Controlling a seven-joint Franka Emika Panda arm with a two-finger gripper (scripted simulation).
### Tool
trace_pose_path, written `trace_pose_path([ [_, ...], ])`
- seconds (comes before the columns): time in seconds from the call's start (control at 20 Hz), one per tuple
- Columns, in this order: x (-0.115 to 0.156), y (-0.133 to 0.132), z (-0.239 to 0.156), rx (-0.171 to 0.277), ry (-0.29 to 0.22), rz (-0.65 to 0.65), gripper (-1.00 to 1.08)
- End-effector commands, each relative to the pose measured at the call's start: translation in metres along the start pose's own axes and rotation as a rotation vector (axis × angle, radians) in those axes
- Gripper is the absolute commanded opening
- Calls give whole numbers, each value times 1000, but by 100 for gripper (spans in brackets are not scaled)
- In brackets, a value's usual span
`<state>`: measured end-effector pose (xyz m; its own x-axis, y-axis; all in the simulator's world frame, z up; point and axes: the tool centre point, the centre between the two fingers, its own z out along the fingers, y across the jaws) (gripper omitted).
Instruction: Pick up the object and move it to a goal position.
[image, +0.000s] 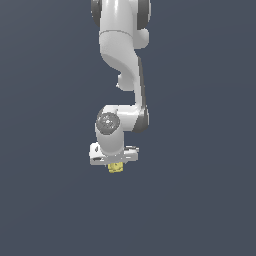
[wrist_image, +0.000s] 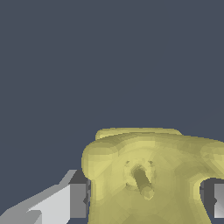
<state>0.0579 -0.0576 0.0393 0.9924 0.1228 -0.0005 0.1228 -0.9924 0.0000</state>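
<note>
1. The surroundings are a flat, uniform dark slate-blue field that fills both views from edge to edge. It carries no seam, edge, texture or shadow, so whether any given part of it is a floor, a tabletop or a backdrop cannot be told.

2. In the exterior view the white Panda arm comes in from the upper edge and hangs down the middle of the picture, with dark bands at its joints and a grey round cap on the wrist joint.

3. The gripper sits at the arm's lower end, its white hand body lying crosswise and its short fingers pointing downward.

4. The object, a small yellow blocky lump, shows just under the hand body, between the fingers. It is far smaller than the hand above it.

5. In the wrist view the object looms large and close. It shows a rounded, lumpy surface, a raised ledge on its far side and a small dark peg-like mark near its middle.

6. One grey finger pad presses against one flank of the lump and another sits at the opposite flank, so the claw is clamped on the object.

7. Whether the lump rests on a surface or hangs clear of one cannot be told.
</note>
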Motion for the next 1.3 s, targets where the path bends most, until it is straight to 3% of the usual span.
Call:
trace_pose_path([
  [0.0,0,0,0,0,0,0,-100],
  [0.65,-1,-13,-16,0,0,0,-100],
  [1.25,-6,-85,-107,-1,0,-1,-100],
])
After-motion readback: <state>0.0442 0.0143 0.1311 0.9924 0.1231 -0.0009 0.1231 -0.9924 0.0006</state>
